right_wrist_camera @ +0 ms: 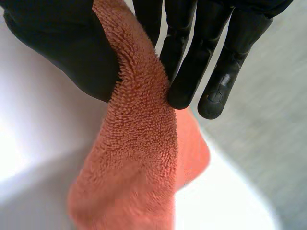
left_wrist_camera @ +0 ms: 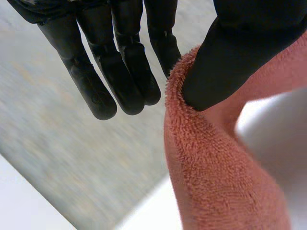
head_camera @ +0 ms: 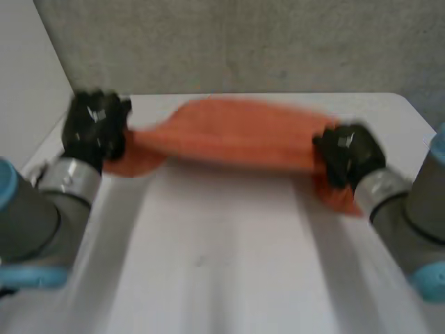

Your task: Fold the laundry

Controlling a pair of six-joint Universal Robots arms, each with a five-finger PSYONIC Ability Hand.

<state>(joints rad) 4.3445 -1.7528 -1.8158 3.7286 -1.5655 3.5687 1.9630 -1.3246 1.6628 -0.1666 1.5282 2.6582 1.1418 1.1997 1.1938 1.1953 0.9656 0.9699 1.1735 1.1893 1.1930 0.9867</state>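
Two black hands are holding one orange towel (head_camera: pixel 236 136) between them over the far part of the white table (head_camera: pixel 222 264), close to the grey wall (head_camera: pixel 243 42) behind it. In the head view the left hand (head_camera: pixel 94 129) is gripping the towel's left end and the right hand (head_camera: pixel 348 154) is gripping its right end, so the cloth is stretching from one to the other in a long, slightly arched band. A short flap is drooping below the left hand, and a corner is hanging down past the right hand toward the near side. Whether the band's lower edge is touching the table I cannot tell. In the left wrist view the thumb (left_wrist_camera: pixel 230 62) is pressing the towel's fuzzy edge against the nearest of the fingers (left_wrist_camera: pixel 163 48), while the other fingers are pointing out straight beside it; the towel is falling away under the thumb, with the table showing beside it. In the right wrist view the right hand's thumb (right_wrist_camera: pixel 62 48) is clamping a fold of the towel against its fingers (right_wrist_camera: pixel 192 67), which are reaching down straight behind the cloth, and the rest is hanging below the hand in a thick roll with one rounded corner sticking out over the table.
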